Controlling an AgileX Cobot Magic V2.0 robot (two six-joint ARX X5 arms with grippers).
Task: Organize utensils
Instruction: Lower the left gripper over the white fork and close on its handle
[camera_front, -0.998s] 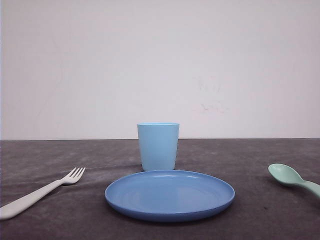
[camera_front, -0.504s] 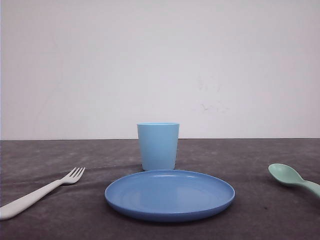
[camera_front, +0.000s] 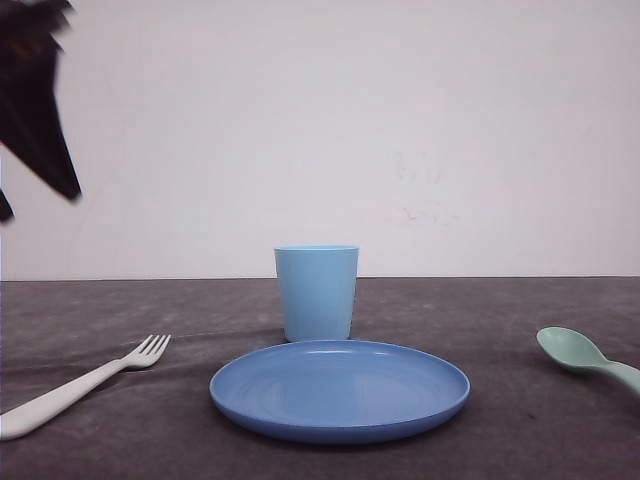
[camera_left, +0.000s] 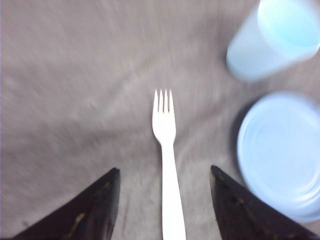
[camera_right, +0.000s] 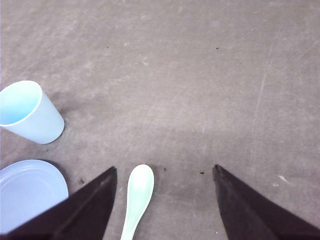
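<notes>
Here, both tools hang spread wide above the utensils, holding nothing.

The white fork (camera_front: 78, 385) lies flat near the left edge of the dark grey surface (camera_front: 500, 430), tines pointing away toward the far edge; in the left wrist view the fork (camera_left: 167, 160) sits between the widely parted fingers of the left tool (camera_left: 165, 210), clear of both, in a blurred picture. The left tool (camera_front: 35, 110) also shows as a dark blur high at the left in the front view. The green spoon (camera_front: 585, 358) lies near the right edge, bowl up; seen from the right wrist, the spoon (camera_right: 137, 200) rests between the parted fingers of the right tool (camera_right: 165, 210), nearer one finger, untouched. The blue plate (camera_front: 340, 390) sits at the middle near the front edge, with the light blue cup (camera_front: 316, 292) upright just behind it.
</notes>
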